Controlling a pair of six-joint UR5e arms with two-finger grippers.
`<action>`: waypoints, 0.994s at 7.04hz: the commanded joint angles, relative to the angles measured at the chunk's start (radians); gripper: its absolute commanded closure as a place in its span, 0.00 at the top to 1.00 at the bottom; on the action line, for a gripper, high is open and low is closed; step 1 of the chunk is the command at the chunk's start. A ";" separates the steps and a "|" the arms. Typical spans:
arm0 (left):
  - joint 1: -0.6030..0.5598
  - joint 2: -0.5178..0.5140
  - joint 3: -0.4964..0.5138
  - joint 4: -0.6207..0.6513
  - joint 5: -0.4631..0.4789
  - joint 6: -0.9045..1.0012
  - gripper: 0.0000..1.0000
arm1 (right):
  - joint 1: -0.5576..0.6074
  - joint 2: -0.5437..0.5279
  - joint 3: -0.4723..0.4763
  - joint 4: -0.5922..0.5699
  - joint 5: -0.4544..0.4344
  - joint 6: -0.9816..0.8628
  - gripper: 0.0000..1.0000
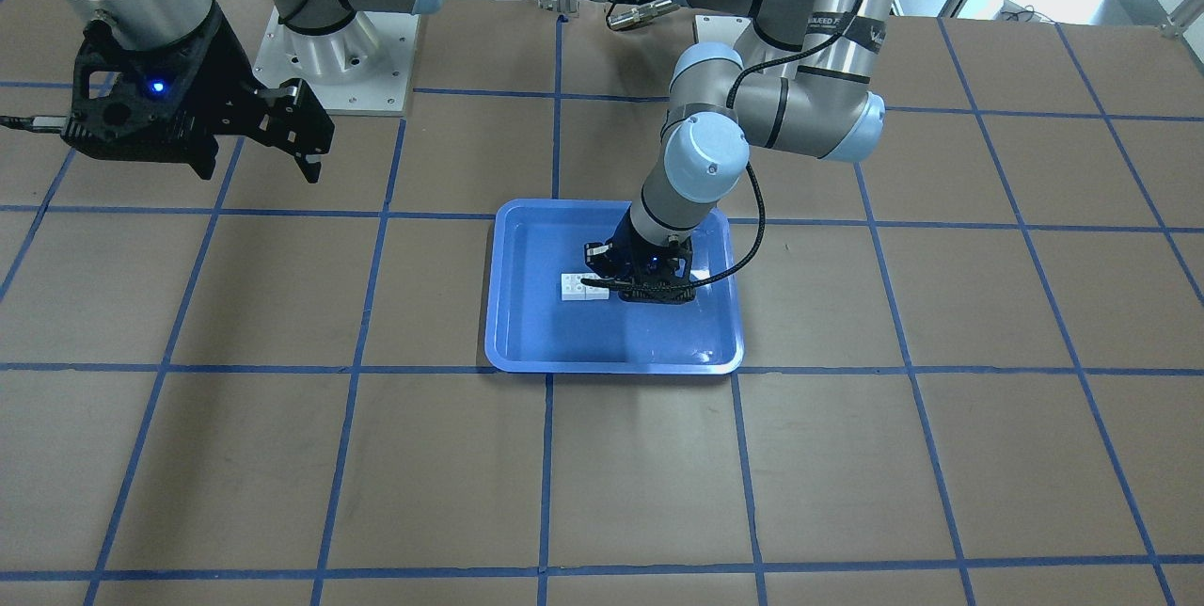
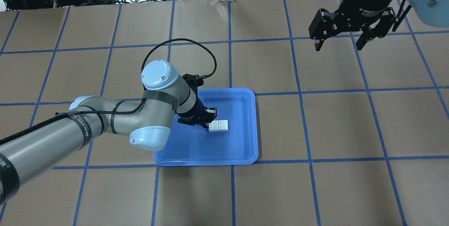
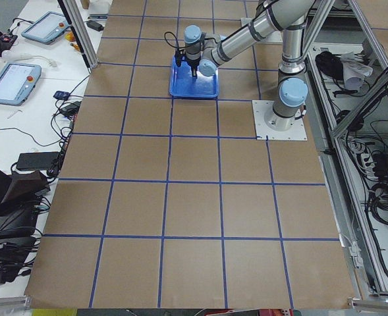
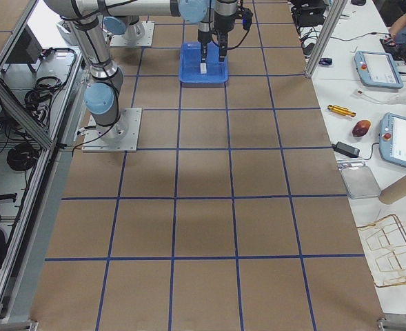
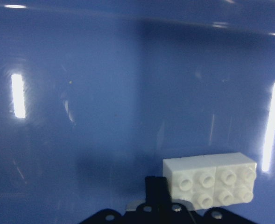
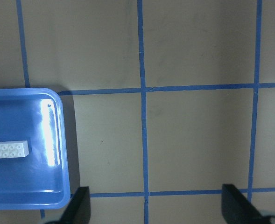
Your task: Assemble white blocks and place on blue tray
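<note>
white blocks (image 1: 583, 288) sit in the front-facing view on the floor of the blue tray (image 1: 527, 342), which lies well in from every table edge. they read as one joined eight-stud piece, so joining and placing look done. what seems left is for the left gripper (image 1: 628, 291), low inside the tray, to back off and lift clear. the right gripper (image 1: 259, 168) hangs high over the table's middle, jaws wide apart and empty.

overhead, the piece lies near the tray's middle, apart from all four rims. the left gripper is just beside its end, and it merely stands by the piece. straight up looks the free way out; any sideways sweep risks nudging the piece or meeting a rim.

the two end-of-table views show the tray small and far, with bare brown table around it.

in the left wrist view, both dark fingers stand shut together beside the piece's end. a faint seam halves the piece.

the right wrist view shows its spread fingertips over bare table beside the tray's corner.
</note>
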 commanded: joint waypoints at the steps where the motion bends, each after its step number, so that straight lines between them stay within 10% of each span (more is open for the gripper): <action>1: 0.008 0.020 0.057 -0.020 0.028 0.018 0.23 | 0.000 0.000 0.000 -0.003 0.000 0.000 1.00; 7: 0.074 0.212 0.186 -0.354 0.126 0.213 0.30 | 0.000 -0.022 0.008 -0.006 -0.003 0.000 1.00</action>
